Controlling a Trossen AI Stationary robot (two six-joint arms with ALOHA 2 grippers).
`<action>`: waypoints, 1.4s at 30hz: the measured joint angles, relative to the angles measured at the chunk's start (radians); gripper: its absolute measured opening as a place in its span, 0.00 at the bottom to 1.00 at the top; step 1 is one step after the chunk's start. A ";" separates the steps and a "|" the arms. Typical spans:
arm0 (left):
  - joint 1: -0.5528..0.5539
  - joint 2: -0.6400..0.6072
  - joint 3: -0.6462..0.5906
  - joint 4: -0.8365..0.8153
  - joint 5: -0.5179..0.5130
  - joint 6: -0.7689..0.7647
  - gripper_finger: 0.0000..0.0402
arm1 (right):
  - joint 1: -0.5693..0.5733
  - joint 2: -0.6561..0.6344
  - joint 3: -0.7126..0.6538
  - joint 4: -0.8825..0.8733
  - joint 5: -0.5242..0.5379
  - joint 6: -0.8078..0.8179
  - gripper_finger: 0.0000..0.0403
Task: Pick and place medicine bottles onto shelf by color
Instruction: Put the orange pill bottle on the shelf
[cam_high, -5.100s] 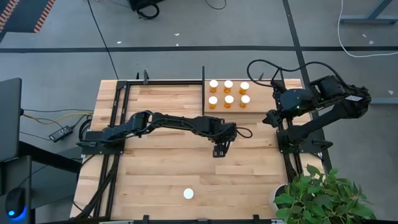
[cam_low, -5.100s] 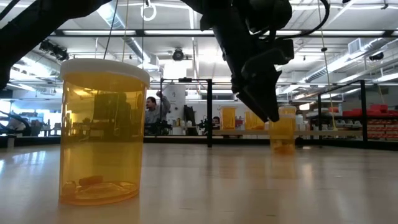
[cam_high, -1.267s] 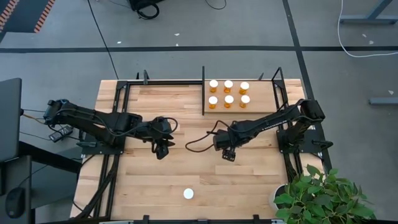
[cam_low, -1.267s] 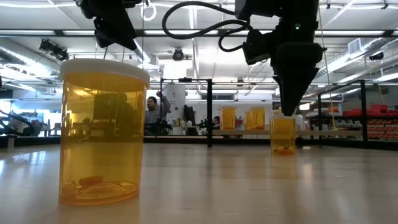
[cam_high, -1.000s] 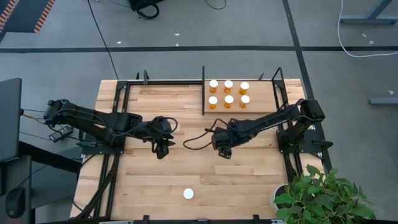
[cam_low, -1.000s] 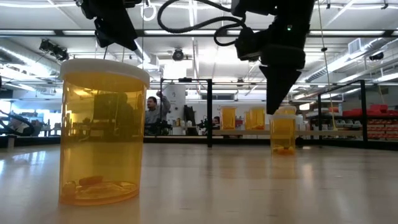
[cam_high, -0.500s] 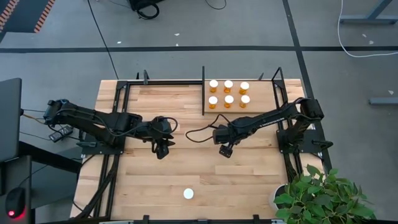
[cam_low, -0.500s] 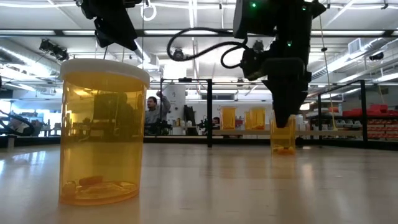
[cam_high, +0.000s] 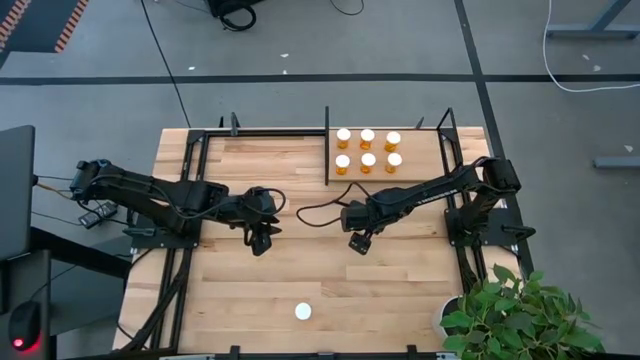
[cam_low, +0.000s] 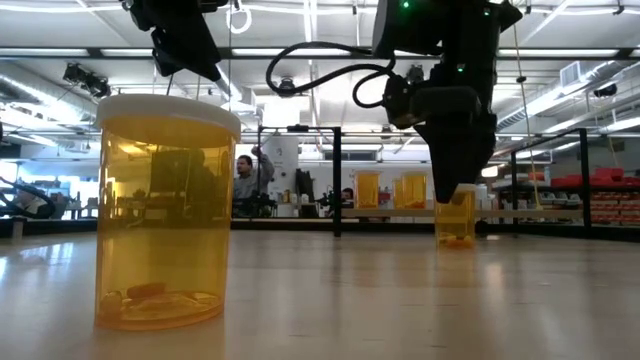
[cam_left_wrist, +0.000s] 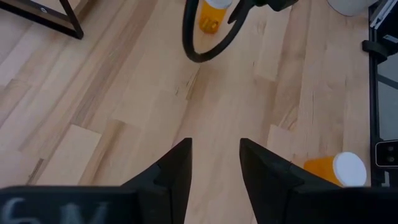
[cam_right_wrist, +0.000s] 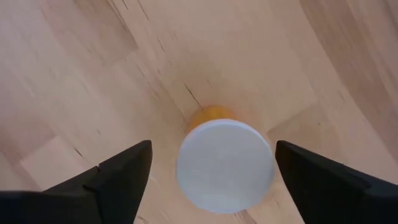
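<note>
Hovering right over a white-capped orange medicine bottle (cam_right_wrist: 225, 163) mid-table, the right gripper (cam_high: 356, 243) has its fingers (cam_right_wrist: 118, 173) spread wide either side of the cap, not touching it. Six more bottles (cam_high: 368, 150) stand in two rows on the shelf (cam_high: 418, 168) at the far edge, and one (cam_high: 303, 311) sits alone near the front edge. The left gripper (cam_high: 258, 243) hangs over bare tabletop (cam_high: 300, 270) off to the side, jaws slightly apart and empty.

You get even, bright overhead light with soft shadows on the worktop (cam_high: 300, 270), while ceiling strip lights (cam_low: 300, 52) glare in the low view, silhouetting the arms, and the nearest bottle (cam_low: 165, 210) looks slightly soft.
</note>
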 joint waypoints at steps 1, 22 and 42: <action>0.000 0.000 0.000 0.000 0.000 0.000 0.35 | 0.000 0.000 0.000 0.000 0.000 0.005 0.85; 0.000 0.000 0.000 0.000 0.000 -0.006 0.32 | 0.000 0.000 0.000 -0.002 0.005 0.010 0.56; 0.000 0.000 0.000 0.000 0.000 -0.007 0.31 | -0.001 0.000 0.045 -0.063 -0.044 0.018 0.57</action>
